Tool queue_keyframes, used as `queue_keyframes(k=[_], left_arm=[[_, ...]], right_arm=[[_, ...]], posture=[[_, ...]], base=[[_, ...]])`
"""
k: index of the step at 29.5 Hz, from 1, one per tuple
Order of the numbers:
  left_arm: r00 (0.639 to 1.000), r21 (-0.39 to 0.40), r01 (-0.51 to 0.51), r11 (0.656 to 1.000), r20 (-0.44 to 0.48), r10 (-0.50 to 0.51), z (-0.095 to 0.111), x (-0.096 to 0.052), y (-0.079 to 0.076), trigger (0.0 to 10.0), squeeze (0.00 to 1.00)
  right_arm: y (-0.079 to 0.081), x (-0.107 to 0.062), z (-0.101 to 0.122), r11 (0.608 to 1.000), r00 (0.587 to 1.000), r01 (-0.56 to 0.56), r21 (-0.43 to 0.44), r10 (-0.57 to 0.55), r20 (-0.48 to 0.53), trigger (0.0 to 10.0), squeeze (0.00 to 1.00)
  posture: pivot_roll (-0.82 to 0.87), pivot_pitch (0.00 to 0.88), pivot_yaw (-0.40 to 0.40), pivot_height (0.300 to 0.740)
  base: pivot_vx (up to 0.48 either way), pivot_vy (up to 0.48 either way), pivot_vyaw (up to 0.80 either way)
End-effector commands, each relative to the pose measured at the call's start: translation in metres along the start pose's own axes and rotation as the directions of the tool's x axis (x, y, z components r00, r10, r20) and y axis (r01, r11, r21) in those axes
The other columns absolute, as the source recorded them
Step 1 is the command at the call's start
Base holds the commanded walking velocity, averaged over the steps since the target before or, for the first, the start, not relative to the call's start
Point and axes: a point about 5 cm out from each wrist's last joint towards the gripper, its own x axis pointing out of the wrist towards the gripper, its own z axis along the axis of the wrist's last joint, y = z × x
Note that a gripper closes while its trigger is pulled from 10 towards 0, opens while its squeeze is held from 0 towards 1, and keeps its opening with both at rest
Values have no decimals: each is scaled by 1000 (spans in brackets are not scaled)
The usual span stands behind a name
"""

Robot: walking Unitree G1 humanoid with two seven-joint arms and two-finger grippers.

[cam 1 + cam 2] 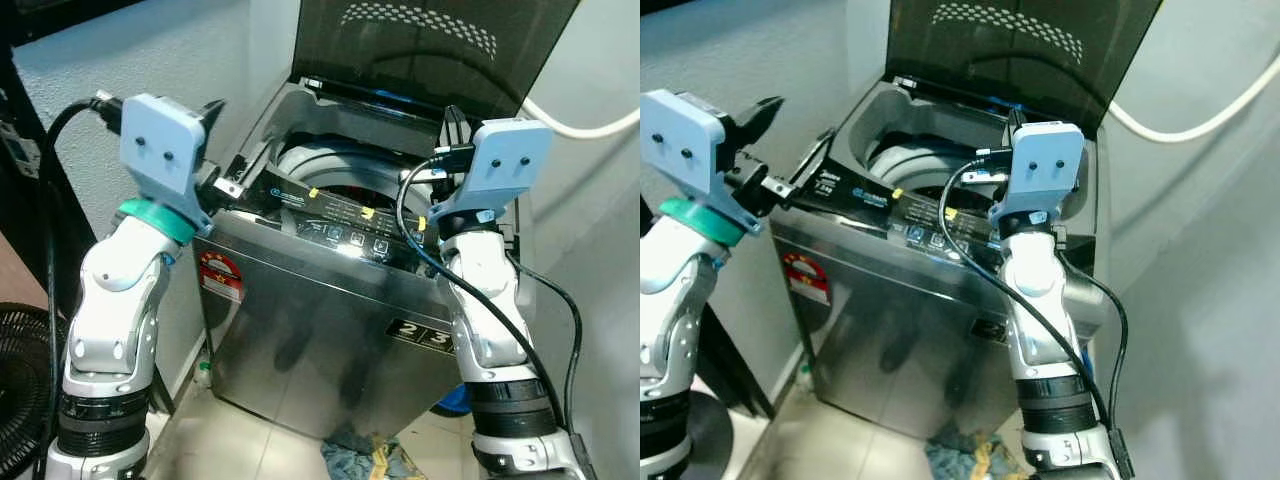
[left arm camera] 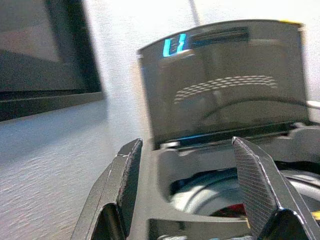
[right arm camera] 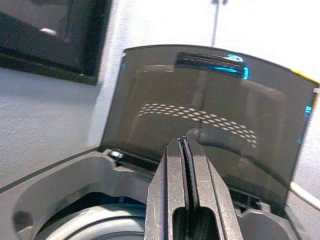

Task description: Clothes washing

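So the top-load washing machine [image 1: 300, 330] sits tucked into a corner, with a wall close on its left side and another just past its right side, so there's not much room around it. Its dark tinted lid [image 1: 430, 50] stands up and open at the back edge, and the drum [image 2: 210, 197] is exposed below it. The left gripper [image 2: 192, 190] hangs over the machine's front-left corner with its fingers spread wide apart and nothing between them, pointed upward toward the raised lid. The right gripper [image 3: 184, 190] sits above the front-right part of the control panel [image 1: 350, 225], its fingers pressed together with nothing between them, aimed at the raised lid. A crumpled cloth [image 1: 365, 462] lies on the tiled floor [image 1: 230, 440] at the foot of the machine's front, well below both grippers.
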Motion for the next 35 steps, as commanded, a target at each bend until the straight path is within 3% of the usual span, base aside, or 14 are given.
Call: queue_keyframes(k=[1,12,22,23,25,30,35], left_arm=[[999,17,-30,999,37,29,10,-1,0,10000,0],[995,45,-83,996,67,80,28,3,-3,10000,0],[990,88,-142,986,29,140,23,-11,-8,10000,0],[990,104,-139,985,37,136,27,-11,-10,10000,0],[989,137,-140,981,64,133,36,-12,-11,10000,0],[980,146,-193,970,79,183,41,-15,-1,10000,0],[986,166,-161,973,69,151,41,-13,-11,10000,0]], right_arm=[[-2,3,1,1000,1000,-6,1,6,6,10000,0],[-8,10,3,1000,1000,-2,-12,2,11,10000,0],[-10,4,-9,997,997,-74,-23,73,-29,10000,0],[-11,6,-11,997,997,-75,-20,74,-38,10000,0],[-7,13,-14,996,995,-89,-6,89,-45,10000,0],[7,26,-9,991,991,-136,10,136,-14,10000,0],[1,22,-12,990,990,-140,14,140,-18,10000,0]], posture=[[298,60,-127,740],[267,67,-130,740],[344,110,-198,740],[419,112,-264,740],[438,106,-283,740],[419,99,-273,740],[414,81,-231,740]], base=[[0,0,0],[0,0,0],[0,0,0],[0,0,0],[0,0,0],[0,0,0],[0,0,0]])
